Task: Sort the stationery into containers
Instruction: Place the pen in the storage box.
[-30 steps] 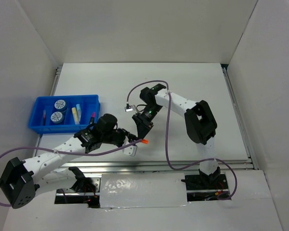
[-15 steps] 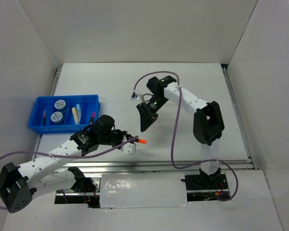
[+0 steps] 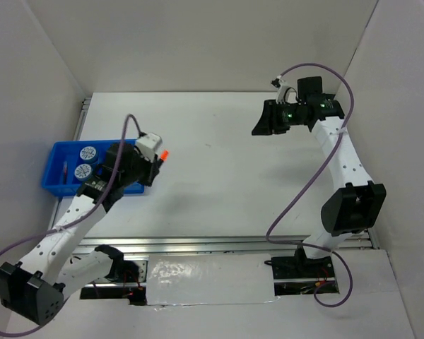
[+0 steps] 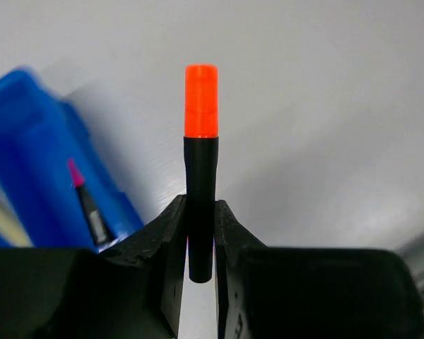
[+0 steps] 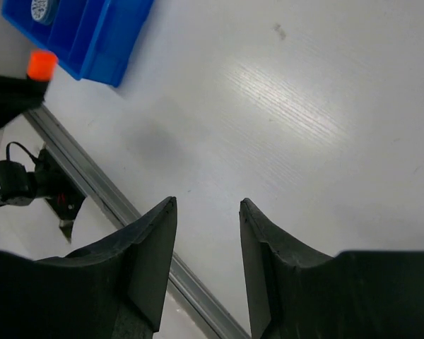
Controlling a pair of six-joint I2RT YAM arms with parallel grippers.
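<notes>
My left gripper point(image 3: 154, 161) is shut on the orange-black marker point(image 3: 162, 155) and holds it over the table just right of the bright blue tray point(image 3: 63, 145). In the left wrist view the marker point(image 4: 201, 141) sticks out ahead of the gripper point(image 4: 201, 206), orange cap forward. The tray point(image 4: 35, 141) lies to its left, with a pink-tipped marker point(image 4: 85, 201) inside. Two blue-white rolls point(image 3: 89, 152) sit in the tray. My right gripper point(image 3: 257, 128) is open and empty, raised over the far right of the table, and its wrist view shows the gripper point(image 5: 208, 206) above bare table.
A metal rail point(image 3: 219, 244) runs along the table's near edge and shows in the right wrist view point(image 5: 99, 187). White walls close in the left, back and right sides. Purple cables hang from both arms.
My left gripper has carried the orange-black marker from the front middle of the table back and left to just right of the tray. The right arm has swung away to the far right.
</notes>
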